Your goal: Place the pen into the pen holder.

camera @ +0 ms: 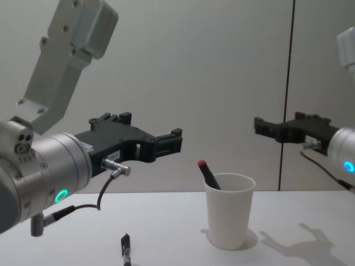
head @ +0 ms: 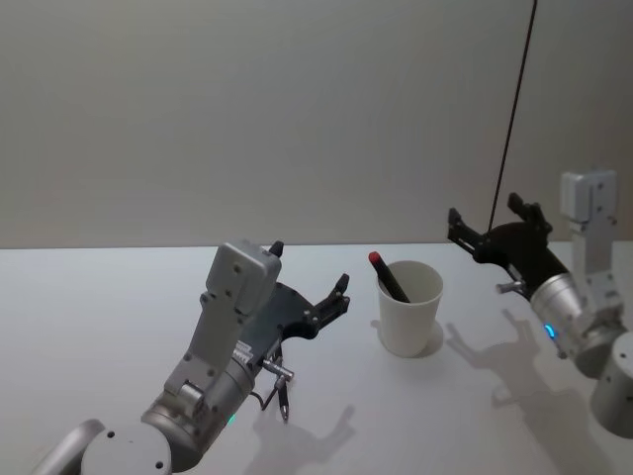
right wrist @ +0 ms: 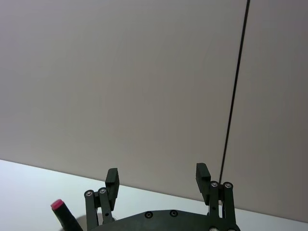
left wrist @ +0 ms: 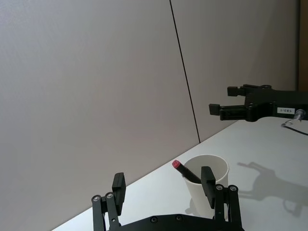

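Fingers [head: 334, 297] of the left gripper [head: 312, 265] are spread wide on nothing in the head view, as are those of the right gripper [head: 485, 211]. Both arms reach forward above the white table [head: 99, 317], one on either side of the pen holder [head: 408, 322]. It is a plain paper cup standing upright, with the black, red-capped pen [head: 388, 277] leaning inside it, cap above the rim. From the left wrist, the left gripper [left wrist: 163, 185] gapes empty, the pen holder [left wrist: 195, 191] partly behind one finger, and the right gripper [left wrist: 224, 99] beyond carries a white label [left wrist: 286, 109] too small to read. From the right wrist, the right gripper [right wrist: 157, 175] is equally wide open, with the pen [right wrist: 62, 214] low beside one finger. In the chest view the left gripper [camera: 154, 127] juts level, left of the pen holder [camera: 228, 216], a green ring [camera: 60, 195] lit on its wrist. The right gripper [camera: 277, 123] hangs higher on the other side.
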